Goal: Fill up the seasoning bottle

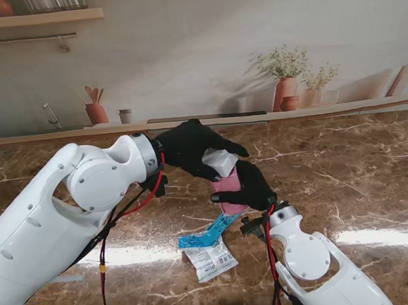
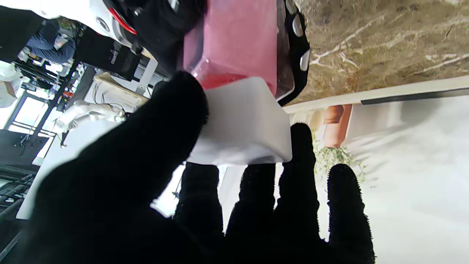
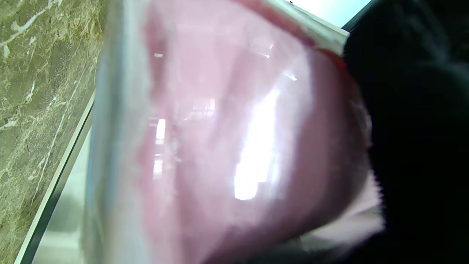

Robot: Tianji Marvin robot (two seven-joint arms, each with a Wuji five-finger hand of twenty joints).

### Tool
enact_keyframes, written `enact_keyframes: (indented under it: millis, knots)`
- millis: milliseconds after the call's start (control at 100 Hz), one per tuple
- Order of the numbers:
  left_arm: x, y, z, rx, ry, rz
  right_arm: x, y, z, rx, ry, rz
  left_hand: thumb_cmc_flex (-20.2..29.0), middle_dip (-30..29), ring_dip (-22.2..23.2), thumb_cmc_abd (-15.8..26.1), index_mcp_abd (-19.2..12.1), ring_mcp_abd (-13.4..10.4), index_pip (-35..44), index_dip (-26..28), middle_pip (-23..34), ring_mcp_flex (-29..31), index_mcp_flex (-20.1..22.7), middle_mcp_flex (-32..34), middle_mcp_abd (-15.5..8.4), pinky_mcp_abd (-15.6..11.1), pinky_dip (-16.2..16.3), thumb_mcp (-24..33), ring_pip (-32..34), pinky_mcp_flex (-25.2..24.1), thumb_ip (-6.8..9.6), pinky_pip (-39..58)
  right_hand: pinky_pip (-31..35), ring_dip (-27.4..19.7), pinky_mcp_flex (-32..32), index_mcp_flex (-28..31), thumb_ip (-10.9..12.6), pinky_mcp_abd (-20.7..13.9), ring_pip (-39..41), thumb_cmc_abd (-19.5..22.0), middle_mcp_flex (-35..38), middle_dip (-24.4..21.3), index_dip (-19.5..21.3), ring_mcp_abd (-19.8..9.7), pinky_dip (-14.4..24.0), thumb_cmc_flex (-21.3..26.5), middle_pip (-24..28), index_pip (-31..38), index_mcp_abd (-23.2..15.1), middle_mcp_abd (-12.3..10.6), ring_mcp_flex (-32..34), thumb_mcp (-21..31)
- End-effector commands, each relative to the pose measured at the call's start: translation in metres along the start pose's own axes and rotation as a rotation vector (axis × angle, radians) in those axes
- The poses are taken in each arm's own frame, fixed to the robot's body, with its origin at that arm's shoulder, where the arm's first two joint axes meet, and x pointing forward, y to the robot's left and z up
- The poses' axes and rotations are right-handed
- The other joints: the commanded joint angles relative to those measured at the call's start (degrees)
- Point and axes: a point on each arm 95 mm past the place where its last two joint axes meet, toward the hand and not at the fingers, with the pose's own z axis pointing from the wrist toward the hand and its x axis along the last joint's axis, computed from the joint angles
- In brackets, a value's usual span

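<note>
A clear seasoning bottle [image 1: 228, 191] filled with pink powder is held above the table, and my right hand [image 1: 252, 185] is shut around its body. Its white square cap [image 1: 221, 162] sits at the bottle's top, with my left hand [image 1: 189, 148] opening around it. In the left wrist view the white cap [image 2: 243, 123] rests against the pink bottle [image 2: 242, 40], my black thumb [image 2: 161, 124] beside it. The right wrist view is filled by the pink bottle [image 3: 227, 139] up close.
An opened blue and white seasoning packet [image 1: 208, 247] lies flat on the brown marble table [image 1: 347, 176], nearer to me than the bottle. A backdrop wall with printed plant pots [image 1: 287, 89] stands along the far edge.
</note>
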Motion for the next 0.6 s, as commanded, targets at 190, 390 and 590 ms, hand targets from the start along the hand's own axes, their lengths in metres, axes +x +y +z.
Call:
enact_keyframes:
  millis: [190,390,590]
  knots:
    - [-0.0044,-0.0033,-0.0098,-0.072,0.005,-0.049,0.0069,-0.0041,0.0015,0.019,0.014,0.01,-0.3,-6.3,-5.4,1.8,-0.7,-0.9,18.8,-7.5,1.4,-10.2,-11.8,-13.9,-9.9,-2.5,-2.3,6.5,-4.2,-3.9,7.86,-11.2,2.5,3.0,0.1,10.0,3.1,-0.1,9.1,21.5,4.7,2.2,5.6,-5.6,0.9,14.9,5.3,11.9,-18.8,-8.2,7.0,15.8]
    - [-0.0065,-0.0052,-0.0127,-0.061,0.008,-0.106,0.0073,-0.0056,0.0017,0.023,0.014,0.007,-12.8,-7.5,-6.7,1.3,3.2,0.8,15.7,-9.4,0.9,-14.1,-14.8,-20.0,-7.8,-2.4,1.7,-13.0,-5.3,-4.6,7.07,-18.6,2.6,3.0,0.1,10.1,3.1,-0.1,9.1,21.5,4.7,2.2,5.7,-5.6,0.8,14.9,5.3,11.9,-18.8,-8.2,7.0,15.8]
    - [-0.0071,-0.0051,-0.0128,0.025,-0.031,-0.202,0.0076,-0.0059,0.0018,0.032,0.014,-0.02,-13.2,-5.2,-5.3,10.8,9.6,3.6,17.1,-6.6,1.3,-11.7,-12.8,-17.8,-4.8,-1.2,6.4,-31.6,-3.7,-4.1,9.46,-17.0,2.4,3.0,-0.1,10.2,3.1,-0.1,9.1,21.5,4.6,2.3,5.8,-5.5,0.8,15.0,5.2,11.9,-18.9,-8.3,6.8,15.8]
